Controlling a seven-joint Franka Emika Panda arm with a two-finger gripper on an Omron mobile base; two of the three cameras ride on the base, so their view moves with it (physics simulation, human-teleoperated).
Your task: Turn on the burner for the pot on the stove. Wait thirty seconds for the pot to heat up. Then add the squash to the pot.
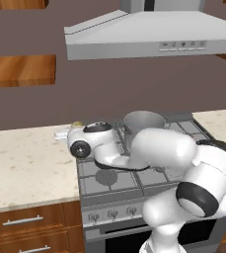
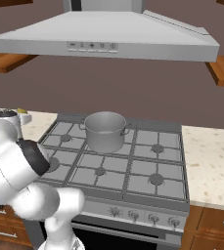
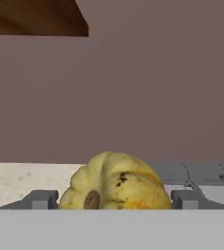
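The yellow-olive squash (image 3: 114, 181) is above the counter just left of the stove (image 1: 109, 179), close in front of the hand. My gripper (image 3: 114, 199) is raised above the counter, one fingertip (image 3: 42, 199) on each side of the squash, and whether they touch it I cannot tell. In the left base view the gripper (image 1: 64, 132) reaches left past the stove's back corner, with a bit of squash (image 1: 77, 123) showing behind it. The grey pot (image 1: 144, 123) stands upright on a back burner, right of the hand. From the right, the pot (image 2: 105, 131) sits on the stove (image 2: 152, 166) and the squash (image 2: 21, 111) peeks out by the gripper (image 2: 23, 117).
A range hood (image 2: 103, 41) hangs above the cooktop. Speckled counter (image 1: 25, 163) runs left of the stove, and more counter (image 2: 211, 156) lies to its right. Front knobs (image 2: 143, 216) line the stove's edge. A wooden shelf (image 1: 18, 69) is on the wall.
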